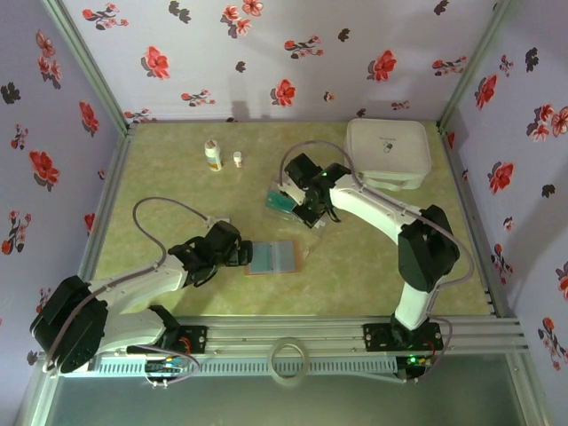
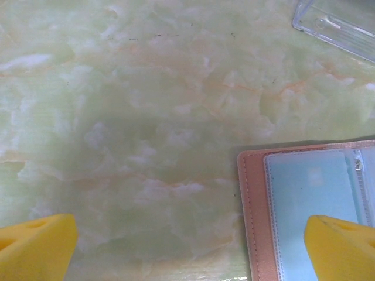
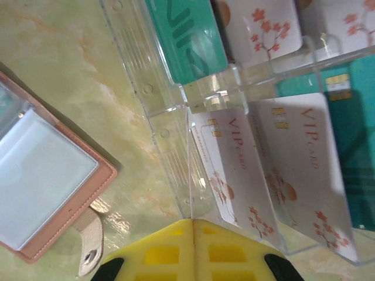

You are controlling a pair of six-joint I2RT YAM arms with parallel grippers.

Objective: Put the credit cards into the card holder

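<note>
Top view first: no lettering I can make out from up here. The holder (image 1: 269, 257) lies open near table centre, with a pink-brown rim and pale blue under its clear sleeves. My left claw (image 1: 240, 253) sits at its 9 o'clock edge. At the holder's 12 o'clock stands the clear tray (image 1: 282, 202), teal showing inside. My right claw (image 1: 304, 213) is down at the tray's 3 o'clock side. A white case (image 1: 388, 153) sits at the table's 1 o'clock and two small bottles (image 1: 213, 155) at 11 o'clock.

Left wrist now: the yellow fingertips (image 2: 35, 246) stand wide apart with bare tabletop between them. The holder (image 2: 258, 222) is at 4 o'clock, rim stitched, something pale blue under the sleeve. Whether the fingertip over it touches, I cannot tell. A tray corner (image 2: 340, 23) shows at 1 o'clock.

Right wrist: the right claw (image 3: 193, 246) has its fingers pressed together at 6 o'clock, at the tray's near wall, and I see a card pinched edge-on. The other cards (image 3: 304, 152) stand in the tray's compartments. The white ones read "VIP CARD" in red, with a gold chip and blossom print. A teal card (image 3: 187, 35) at 12 o'clock carries big lettering I can't read. The holder (image 3: 53, 175) lies open at 8 o'clock, its snap tab (image 3: 91, 246) at 7.
</note>
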